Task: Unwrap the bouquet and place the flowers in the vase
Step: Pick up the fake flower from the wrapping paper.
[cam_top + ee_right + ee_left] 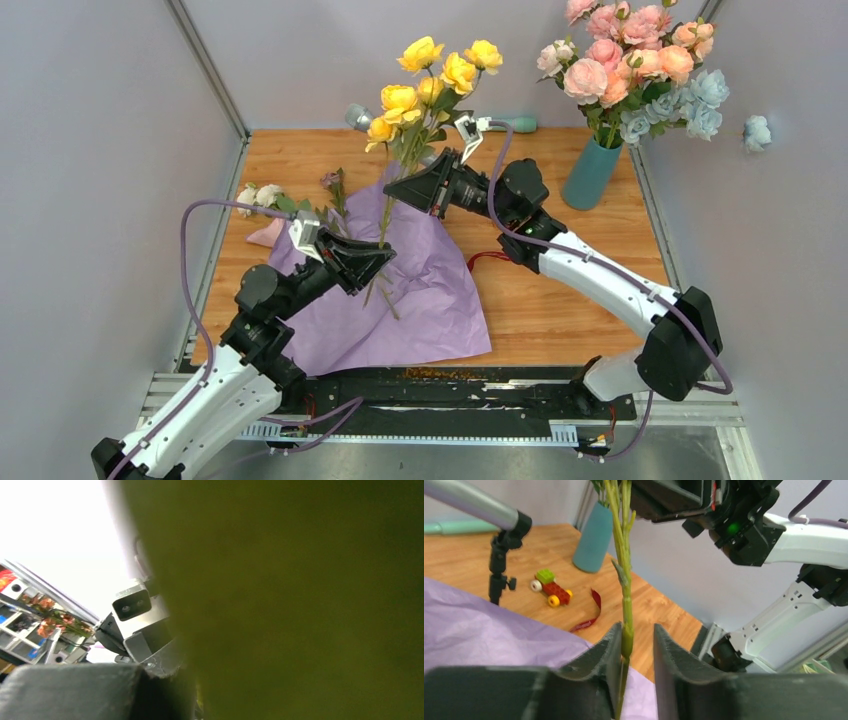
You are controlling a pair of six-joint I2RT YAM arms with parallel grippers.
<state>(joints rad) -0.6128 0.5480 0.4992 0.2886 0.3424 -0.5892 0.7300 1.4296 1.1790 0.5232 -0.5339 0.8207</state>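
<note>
The chief risk lies in the handover. The left gripper (638, 632) has its fingers slightly spread. The stems (626, 600) rest against one finger with a clear gap to the other, so I judge it bears no load. Everything hangs on the right gripper (398, 186), pressed together on the same stems higher up, just under the leaves. I take this for a pinch on the stems, though the right wrist view is filled by a green blur and cannot show how many are caught. If only some are clamped, the rest could slip down onto the paper (430, 300) lying left of the vase (590, 175).

The flowers (432, 80) look top-heavy and may swing in so thin a grip. The vase is already crowded with pink roses (625, 45), so long stems coming in at a slant could snag those blooms or tip it. The stem ends hang well above the paper and should not drag it.

The right arm reaches leftward across the front of the vase, forearm low, with its gripper roughly level and pointing away from the vase. The left arm comes up from further left of the vase, its gripper below the right one, around the lower stems. The flowers are held in the air well left of the vase, above the paper.
</note>
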